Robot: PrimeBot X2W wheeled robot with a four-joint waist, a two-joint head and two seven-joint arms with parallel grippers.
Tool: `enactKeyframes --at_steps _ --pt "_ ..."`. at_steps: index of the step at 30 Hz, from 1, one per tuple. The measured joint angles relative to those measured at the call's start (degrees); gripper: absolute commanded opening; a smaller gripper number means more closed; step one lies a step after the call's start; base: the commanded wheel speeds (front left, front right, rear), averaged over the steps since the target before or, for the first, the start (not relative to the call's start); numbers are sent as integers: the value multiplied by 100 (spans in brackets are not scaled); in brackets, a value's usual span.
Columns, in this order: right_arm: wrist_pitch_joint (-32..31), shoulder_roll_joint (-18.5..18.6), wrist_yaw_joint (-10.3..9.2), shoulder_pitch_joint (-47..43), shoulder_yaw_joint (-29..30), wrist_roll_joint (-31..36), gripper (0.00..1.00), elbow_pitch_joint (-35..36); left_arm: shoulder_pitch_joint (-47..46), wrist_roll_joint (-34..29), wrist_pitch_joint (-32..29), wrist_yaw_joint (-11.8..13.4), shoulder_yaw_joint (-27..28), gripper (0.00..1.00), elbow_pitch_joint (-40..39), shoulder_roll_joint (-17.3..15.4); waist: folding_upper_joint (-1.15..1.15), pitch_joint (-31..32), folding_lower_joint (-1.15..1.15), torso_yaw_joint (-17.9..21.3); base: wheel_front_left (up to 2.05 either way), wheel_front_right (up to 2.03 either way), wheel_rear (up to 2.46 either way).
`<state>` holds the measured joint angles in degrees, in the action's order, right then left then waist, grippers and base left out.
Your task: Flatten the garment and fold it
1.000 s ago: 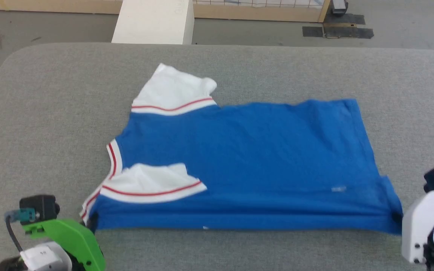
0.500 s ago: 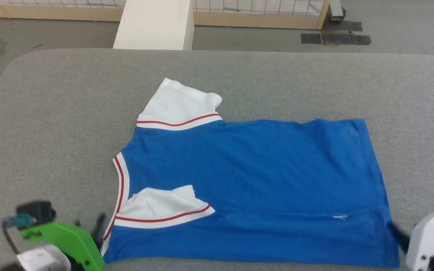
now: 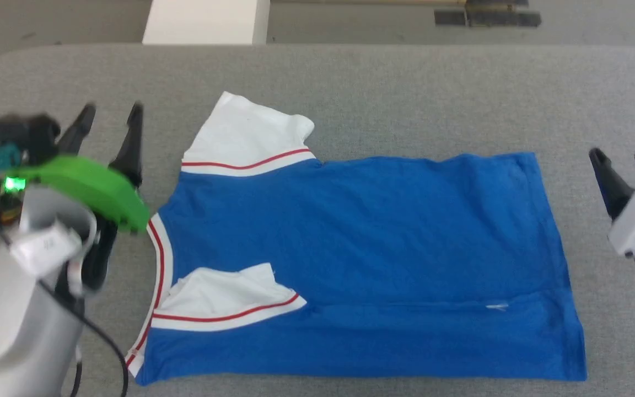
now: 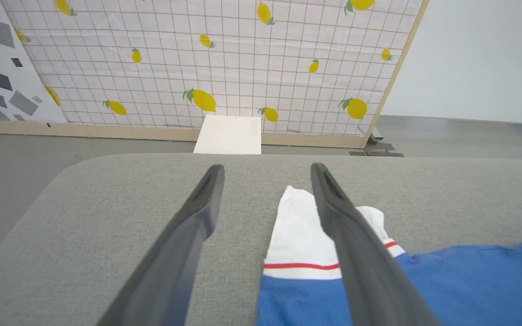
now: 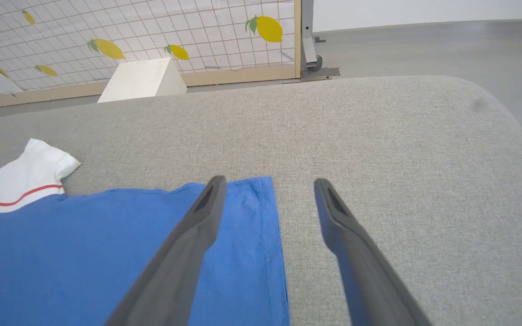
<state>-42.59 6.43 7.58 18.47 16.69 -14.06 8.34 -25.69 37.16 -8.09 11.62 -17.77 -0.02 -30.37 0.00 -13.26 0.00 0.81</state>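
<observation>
The royal-blue jersey T-shirt (image 3: pixel 361 248) lies spread flat across the middle of the grey bench (image 3: pixel 405 94), collar toward the robot's left and hem toward its right. Its nearest long edge is folded over onto the body, and the fold line runs parallel to that edge. The near white sleeve (image 3: pixel 229 292), with its red stripe, is tucked in on top of the blue cloth.

A second ago both tools sat low at the shirt's near corners, pinched shut. Now each stands with its fingers spread wide and nothing between them. The left tool (image 3: pixel 112 110) is off the collar side, just beside the shirt and level with the far white sleeve (image 3: pixel 246 135). In its wrist view that sleeve shows between and behind the fingers (image 4: pixel 351 235). The right tool (image 3: pixel 619 157) is past the hem, apart from the cloth. In its wrist view the far hem corner shows between the fingers.

Beyond the bench's far edge a white block (image 3: pixel 204 22) stands on the floor. Behind it is a grid panel printed with lemons (image 4: pixel 224 68).
</observation>
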Motion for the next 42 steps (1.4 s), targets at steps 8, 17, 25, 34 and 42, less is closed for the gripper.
enactKeyframes --at_steps 8,17,25,34,42 --pt "-9 -85 0 863 -412 216 100 -255 -2100 -11 -589 -724 -513 100 1914 461 0 -719 1 98 0 0 0" --pt "9 -141 0 1201 -590 332 100 -378 -3526 14 -2659 -1006 -1134 100 3571 691 0 -1484 1 274 0 0 0" --pt "27 -138 0 1200 -576 349 100 -411 -4020 15 -4348 -869 -1448 33 3880 626 0 -1767 0 474 0 0 0" --pt "-47 107 0 1056 -449 345 100 -468 -3164 482 -2487 -1143 -781 0 3155 636 0 -1495 1 315 0 0 0" --pt "-940 724 0 1131 -926 455 100 -876 -2475 520 -1346 -1166 -401 0 1858 393 0 -1331 0 61 0 0 0"
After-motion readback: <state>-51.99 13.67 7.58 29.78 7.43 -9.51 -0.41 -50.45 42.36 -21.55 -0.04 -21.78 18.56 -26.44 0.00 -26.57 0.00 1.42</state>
